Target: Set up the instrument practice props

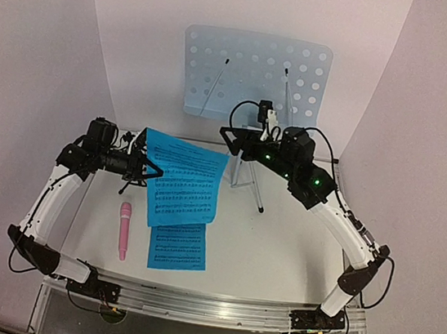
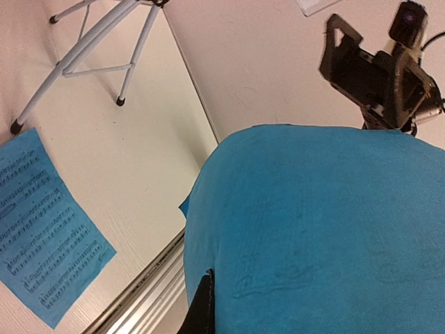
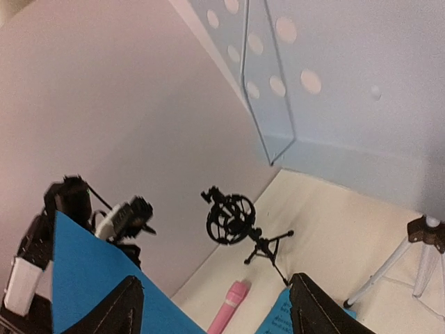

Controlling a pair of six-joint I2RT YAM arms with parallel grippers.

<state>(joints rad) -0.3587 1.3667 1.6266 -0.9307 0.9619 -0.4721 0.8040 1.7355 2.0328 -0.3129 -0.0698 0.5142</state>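
Note:
My left gripper [image 1: 143, 165] is shut on the left edge of a bright-blue sheet of music [image 1: 184, 182], held lifted and tilted. In the left wrist view that sheet [image 2: 320, 223] fills the lower right, with one black finger [image 2: 203, 306] showing against it. A second sheet [image 1: 178, 246] lies flat near the front. The pink microphone [image 1: 124, 230] lies left of it. The small black ring-topped tripod [image 3: 233, 221] stands behind the microphone [image 3: 233, 303]. The pale-blue music stand [image 1: 256, 77] stands at the back. My right gripper [image 1: 231, 138] is open and empty beside the held sheet's far right corner [image 3: 90, 278].
White walls close in the back and both sides. The stand's slim legs [image 1: 251, 179] reach the table under my right arm. A metal rail [image 1: 205, 303] runs along the near edge between the arm bases.

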